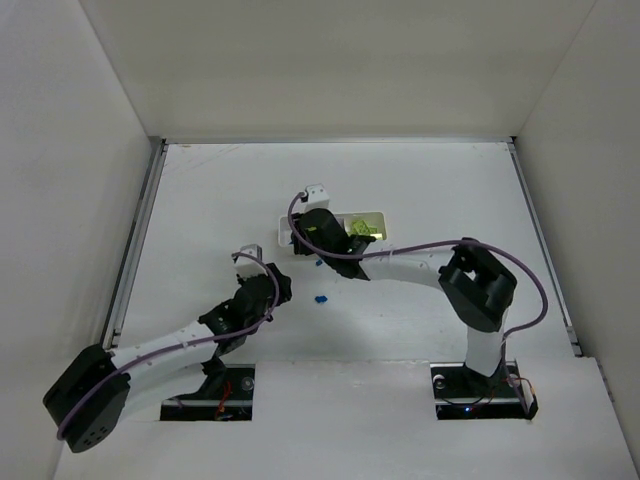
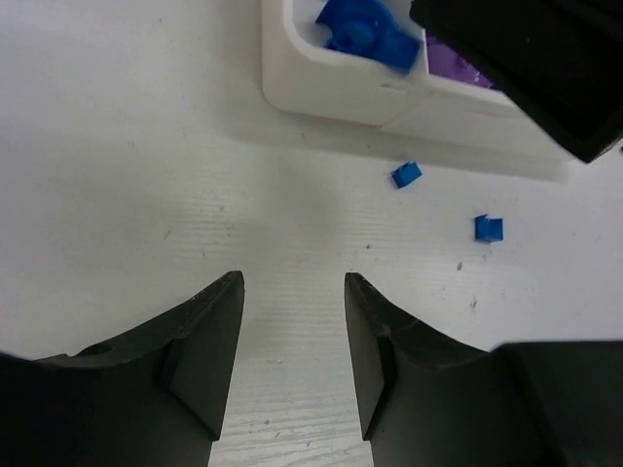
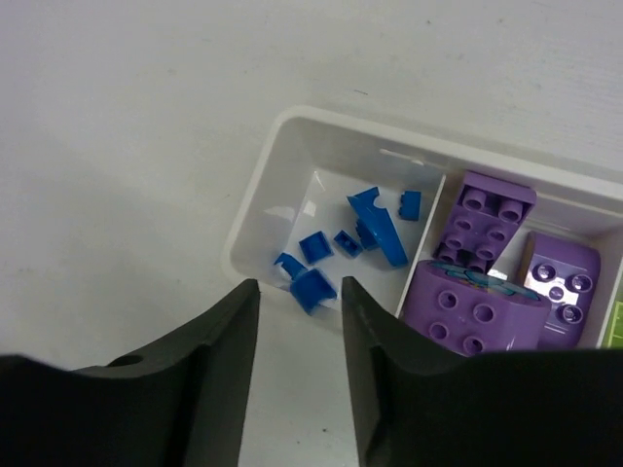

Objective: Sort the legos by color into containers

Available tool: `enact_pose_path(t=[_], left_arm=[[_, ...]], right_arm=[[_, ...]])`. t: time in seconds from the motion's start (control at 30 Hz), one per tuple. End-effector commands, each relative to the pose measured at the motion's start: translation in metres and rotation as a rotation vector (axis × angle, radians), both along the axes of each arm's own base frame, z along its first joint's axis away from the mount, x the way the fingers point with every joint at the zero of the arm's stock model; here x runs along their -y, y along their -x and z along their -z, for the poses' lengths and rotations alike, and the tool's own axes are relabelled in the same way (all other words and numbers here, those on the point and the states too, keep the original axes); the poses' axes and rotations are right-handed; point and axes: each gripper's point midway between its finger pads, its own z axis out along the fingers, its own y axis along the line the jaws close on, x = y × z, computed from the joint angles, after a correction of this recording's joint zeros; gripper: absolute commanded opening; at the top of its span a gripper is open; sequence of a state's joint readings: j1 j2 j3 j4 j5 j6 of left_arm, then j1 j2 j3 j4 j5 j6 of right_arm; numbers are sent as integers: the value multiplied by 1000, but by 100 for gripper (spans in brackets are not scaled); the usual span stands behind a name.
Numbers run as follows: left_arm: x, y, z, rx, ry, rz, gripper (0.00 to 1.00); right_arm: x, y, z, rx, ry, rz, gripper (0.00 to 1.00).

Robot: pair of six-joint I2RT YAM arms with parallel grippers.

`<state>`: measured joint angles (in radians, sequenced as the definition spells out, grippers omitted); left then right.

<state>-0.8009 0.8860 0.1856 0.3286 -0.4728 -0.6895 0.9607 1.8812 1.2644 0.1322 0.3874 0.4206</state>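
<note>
Seen from overhead, most of the white tray (image 1: 382,222) was hidden under the right arm (image 1: 400,265). Only its two ends showed, the right one holding green bricks (image 1: 365,227) too small to count. The right wrist view cut the tray off at the right edge, leaving the green compartment as a thin sliver. In the left wrist view the right arm's black body filled the upper right corner and covered most of the purple blocks (image 3: 487,282).

In the right wrist view the tray lay just above the right pincer (image 3: 299,292). Its left compartment held a scatter of small blue bricks (image 3: 355,233), and the purple blocks crowded the middle compartment beside them. One blue piece lay in the tray's near corner, right at the mouth of the jaws. Whether it touched a finger could not be told.

In the left wrist view two loose blue bricks (image 2: 407,174) lay on the table (image 2: 146,146). They sat between the tray's near wall and the left pincer (image 2: 292,292), above and to the right of its fingers and apart from them.

Both pincers stood partly spread. Each had a clear gap between its black fingers and nothing held in it, and under the left one was only bare table.
</note>
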Motion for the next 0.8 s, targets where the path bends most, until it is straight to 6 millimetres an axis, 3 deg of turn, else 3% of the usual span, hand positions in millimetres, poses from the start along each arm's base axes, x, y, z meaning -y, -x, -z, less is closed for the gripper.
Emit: enact_pose_path(t=[0.0,0.13,0.23,0.33,0.53,0.77], left_arm=[[15,-10,-15,32,20,11,43],[32,-20,-9,20,-17,42,43],[50,-27,-6,10,-43,74,43],[69,-33,-4,11,-79,114,42],[83,-54,3,21,-176,146,42],[94,-68,20,7,-253,178,39]], right_arm=[[-9,-9,-44,62,-83,-10,47],[11,-4,-57,87,-99,15,49],[33,10,-58,93,-117,29,43],[59,30,-44,77,-123,52,39],[101,61,-13,35,-129,96,39],[122,80,10,-8,-142,112,37]])
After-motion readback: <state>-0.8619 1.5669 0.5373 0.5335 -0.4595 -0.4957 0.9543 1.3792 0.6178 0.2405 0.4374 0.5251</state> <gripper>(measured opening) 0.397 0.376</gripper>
